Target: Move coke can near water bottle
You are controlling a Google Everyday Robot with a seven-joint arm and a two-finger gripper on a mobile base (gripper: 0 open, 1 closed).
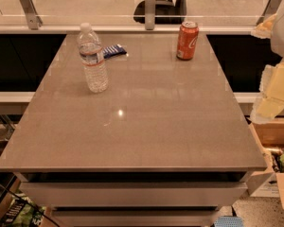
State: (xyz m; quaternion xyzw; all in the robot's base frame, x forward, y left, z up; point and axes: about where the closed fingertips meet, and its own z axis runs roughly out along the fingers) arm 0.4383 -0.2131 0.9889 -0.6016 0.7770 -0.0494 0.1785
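Observation:
The coke can (187, 40) stands upright at the far right of the grey table (146, 122), red-orange with white script and a silver top. The water bottle (93, 58) stands upright at the far left of the table, clear and ribbed, with a white cap and a thin label band. The two are well apart, about a third of the picture's width. My gripper (272, 92) shows as pale yellow and white parts at the right edge of the view, beyond the table's right side, to the right of the can and nearer the camera. It holds nothing that I can see.
A flat dark blue packet (114, 50) lies just behind and right of the bottle. A glass railing with metal posts (150, 8) runs behind the table. An open cardboard box (280, 148) with items sits on the floor at the right. Drawers lie under the table's front edge.

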